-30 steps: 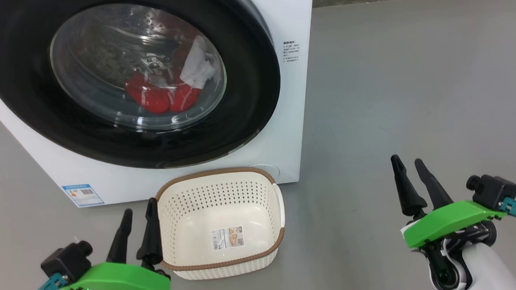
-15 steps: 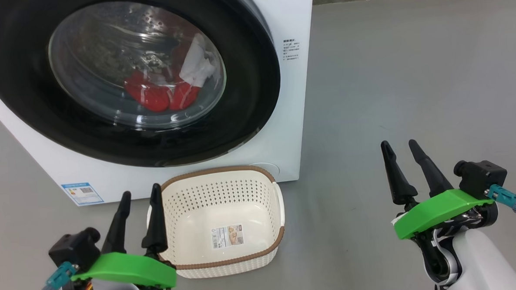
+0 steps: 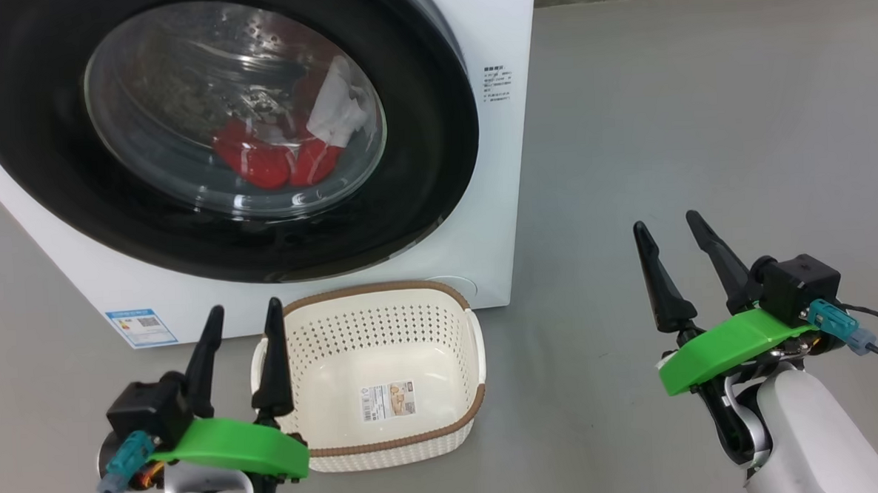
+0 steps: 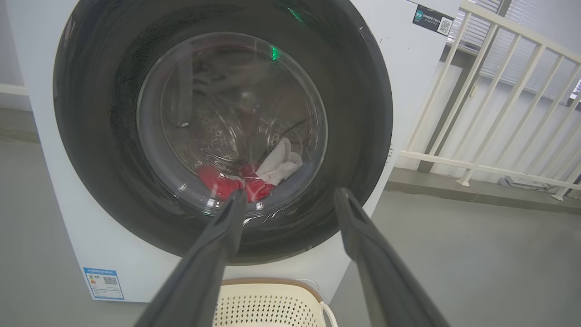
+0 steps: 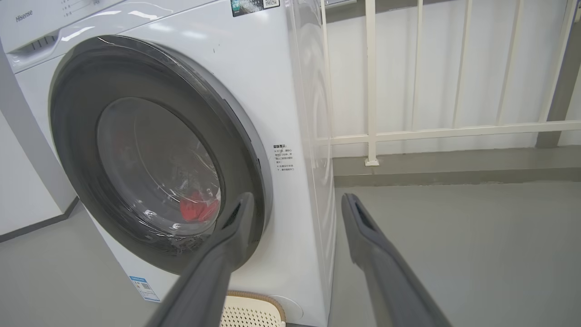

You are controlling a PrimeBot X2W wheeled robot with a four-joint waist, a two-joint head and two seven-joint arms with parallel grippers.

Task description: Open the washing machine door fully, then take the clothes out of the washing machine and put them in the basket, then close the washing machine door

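A two-armed robot faces a white washer (image 3: 488, 22) on a grey floor (image 3: 700, 116), its round black door (image 3: 434, 128) shut flat against the front and facing the near side. The clothes (image 3: 265, 165), a red heap with a white patch, lie low in the drum behind the door's glass, far beyond both tools and above them in the head view. How many garments make up the heap cannot be told.

The left tool (image 3: 244, 308) hangs well above the floor at the left, released, its two dark fingers spread and pointing away toward the washer. Its inner finger overlaps the left end of the basket (image 3: 368, 331) in the head view, but is well above the rim. The right tool (image 3: 666, 220), likewise released with fingers spread and empty, is over bare floor well apart from the basket, to its right, its fingers aimed at the washer's right front corner.

The basket sits upright on the floor, mouth up, just in front of the washer and below the door's lower right. Its long axis runs roughly left to right along the washer's front, a handle at each end, a paper label (image 3: 388, 402) on its bottom.

Count: one washer, one door, one basket, two tools of two fingers each, one blue label (image 3: 140, 328) at the washer's lower left. A white railing (image 5: 370, 91) stands behind, to the right.
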